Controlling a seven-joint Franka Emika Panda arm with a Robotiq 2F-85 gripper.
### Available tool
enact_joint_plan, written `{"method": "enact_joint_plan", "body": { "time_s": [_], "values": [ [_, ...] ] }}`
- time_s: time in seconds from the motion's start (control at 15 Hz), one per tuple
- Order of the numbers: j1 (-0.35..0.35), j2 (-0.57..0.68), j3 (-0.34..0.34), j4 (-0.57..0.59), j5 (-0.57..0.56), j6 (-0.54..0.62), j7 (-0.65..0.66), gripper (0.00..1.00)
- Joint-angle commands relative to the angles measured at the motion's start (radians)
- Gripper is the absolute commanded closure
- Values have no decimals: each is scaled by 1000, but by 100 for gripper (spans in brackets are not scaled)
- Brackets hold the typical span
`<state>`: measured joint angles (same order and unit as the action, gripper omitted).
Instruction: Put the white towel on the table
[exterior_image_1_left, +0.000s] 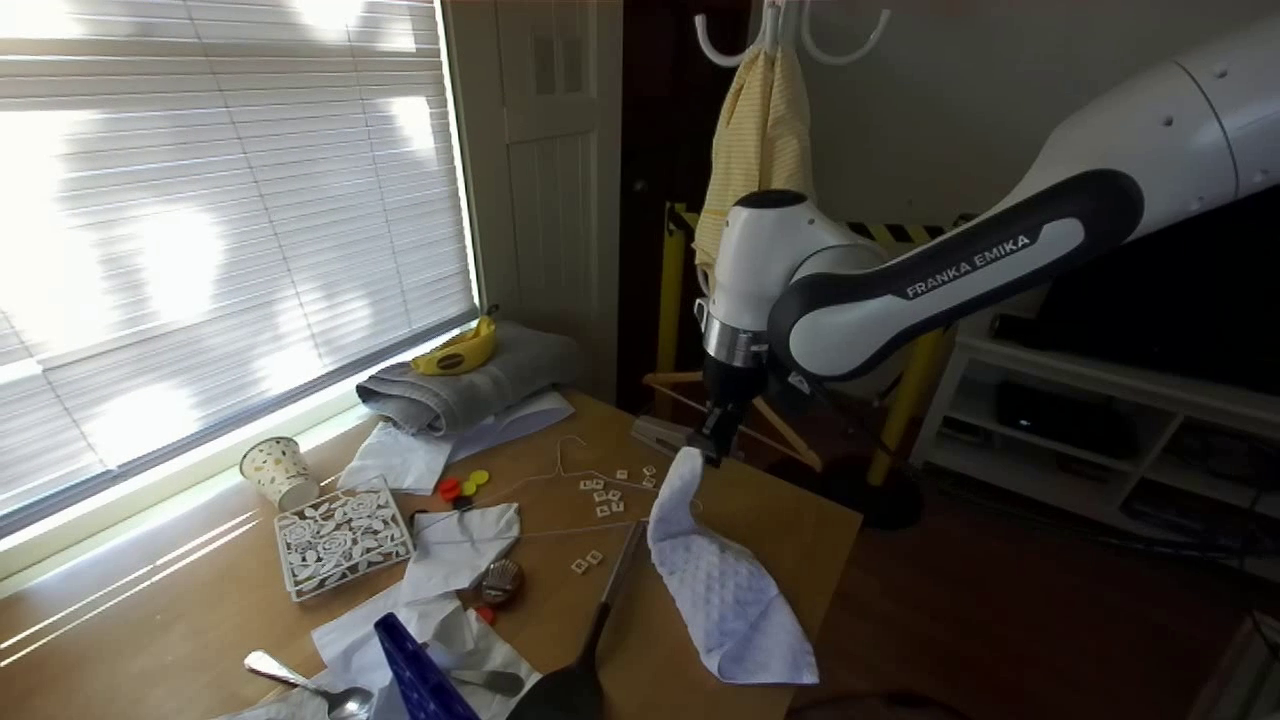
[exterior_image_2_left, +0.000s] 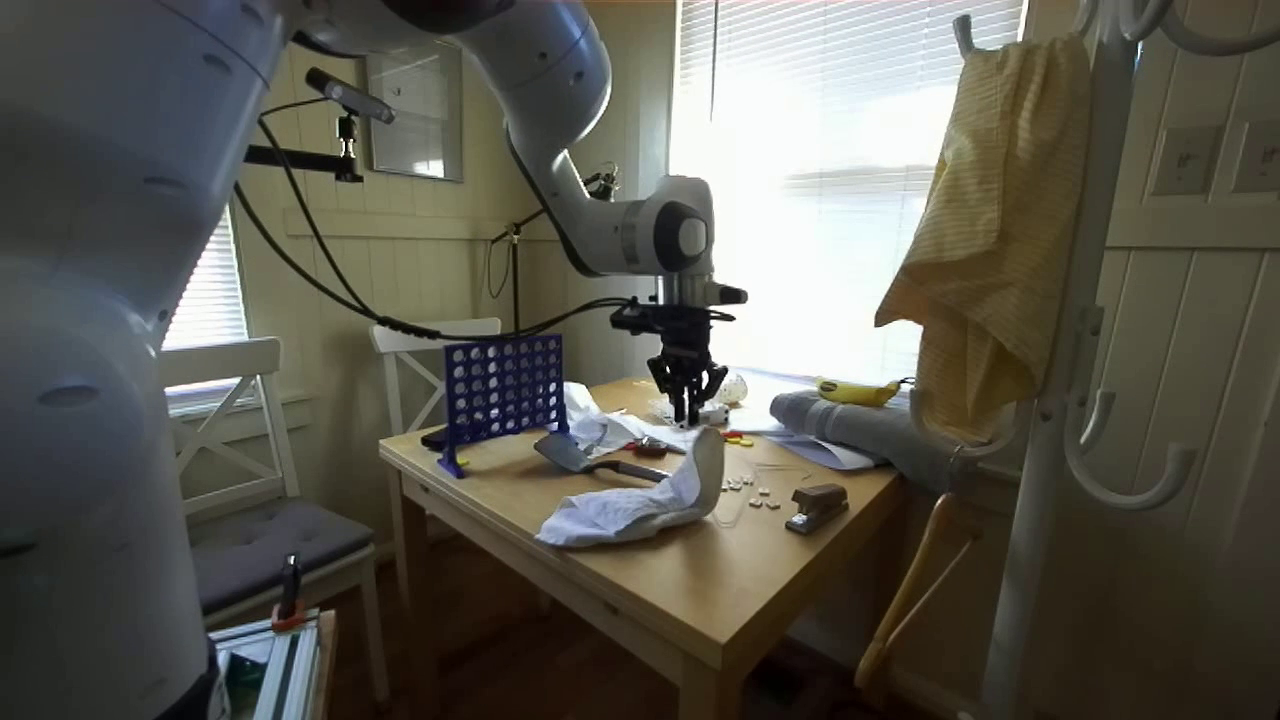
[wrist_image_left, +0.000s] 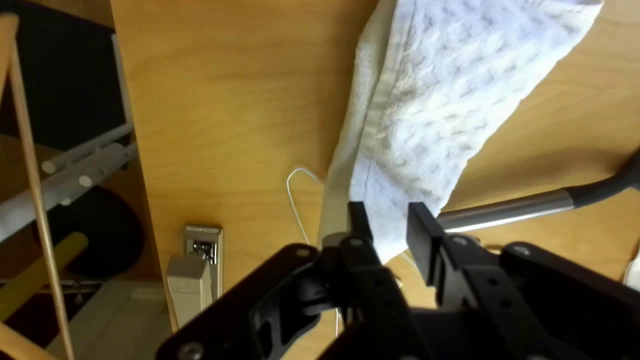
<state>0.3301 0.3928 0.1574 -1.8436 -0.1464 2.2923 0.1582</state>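
The white towel (exterior_image_1_left: 725, 590) lies near the corner of the wooden table (exterior_image_1_left: 795, 505), with one end standing up in a curve. It also shows in an exterior view (exterior_image_2_left: 630, 508) and in the wrist view (wrist_image_left: 440, 110). My gripper (exterior_image_1_left: 712, 452) is at the raised end of the towel, pointing down above the table (exterior_image_2_left: 690, 595). In the wrist view the fingertips (wrist_image_left: 387, 210) are apart, with the towel's end seen between and below them. The fingers are not closed on it. I cannot tell whether a finger touches the cloth.
A spatula (exterior_image_1_left: 590, 640) lies beside the towel. A stapler (exterior_image_2_left: 818, 505), a wire hanger (exterior_image_1_left: 560, 460) and several letter tiles (exterior_image_1_left: 605, 497) are close by. A blue game grid (exterior_image_2_left: 505, 390) stands on the table. A coat rack (exterior_image_2_left: 1050, 450) with a cream-yellow cloth (exterior_image_2_left: 1000, 200) stands beyond the edge.
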Motion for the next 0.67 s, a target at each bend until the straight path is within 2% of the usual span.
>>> {"method": "enact_joint_plan", "body": {
  "time_s": [0.0,0.2,0.33,0.4,0.53,0.6],
  "values": [
    [-2,-53,12,40,44,-151,63,42],
    [-11,-128,7,53,32,-195,105,22],
    [-41,-183,28,59,114,-181,72,8],
    [-21,-128,17,69,46,-166,90,25],
    [-34,-173,24,71,81,-173,86,10],
    [-35,-182,25,71,85,-178,86,7]
  ]
}}
